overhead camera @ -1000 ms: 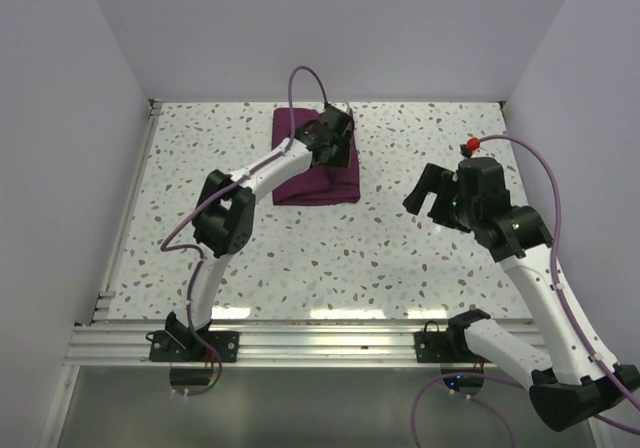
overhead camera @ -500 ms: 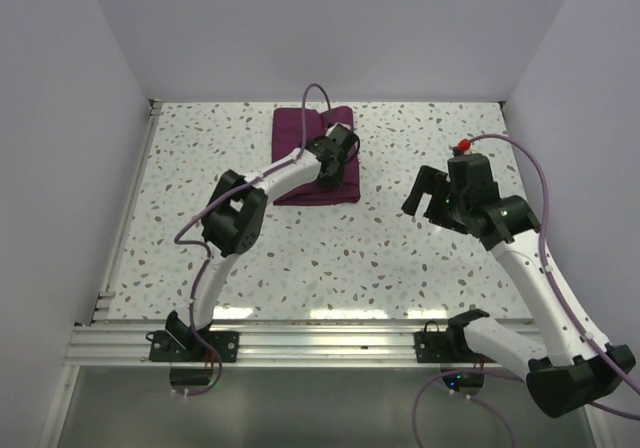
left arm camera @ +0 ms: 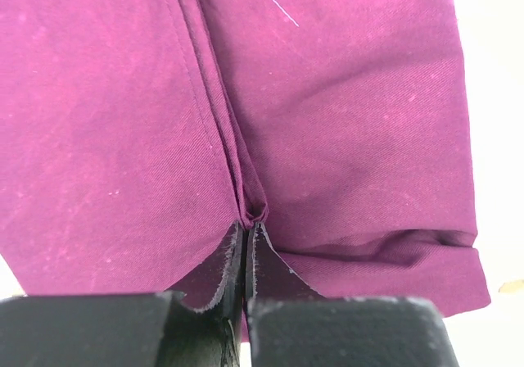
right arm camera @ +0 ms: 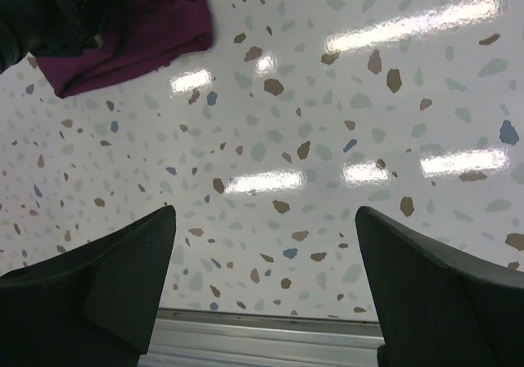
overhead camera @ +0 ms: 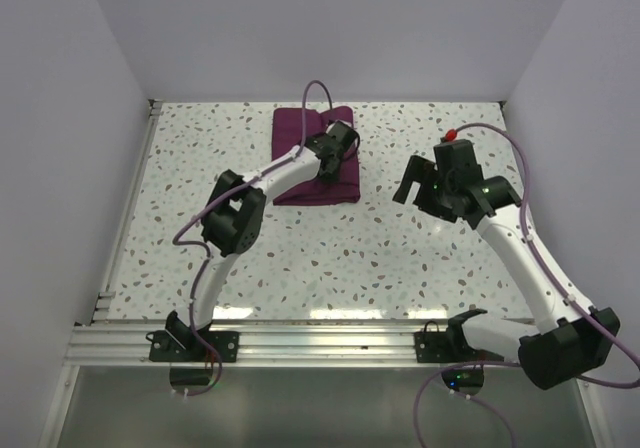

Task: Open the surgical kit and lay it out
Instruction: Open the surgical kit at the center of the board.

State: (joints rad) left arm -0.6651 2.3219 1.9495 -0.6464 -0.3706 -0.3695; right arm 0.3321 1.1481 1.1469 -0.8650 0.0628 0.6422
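Shows a dark purple cloth (overhead camera: 335,190) folded into a flat bundle, lying at the far middle of a speckled table (overhead camera: 400,258). Pinched along a raised fold on its top side by the left gripper (left arm camera: 246,240), jaws pressed together on that ridge of fabric. Off to the right, well apart from the bundle: the right gripper (right arm camera: 264,215), above the tabletop, jaws spread wide, holding nothing. Only a corner of the cloth in its wrist view, top left.
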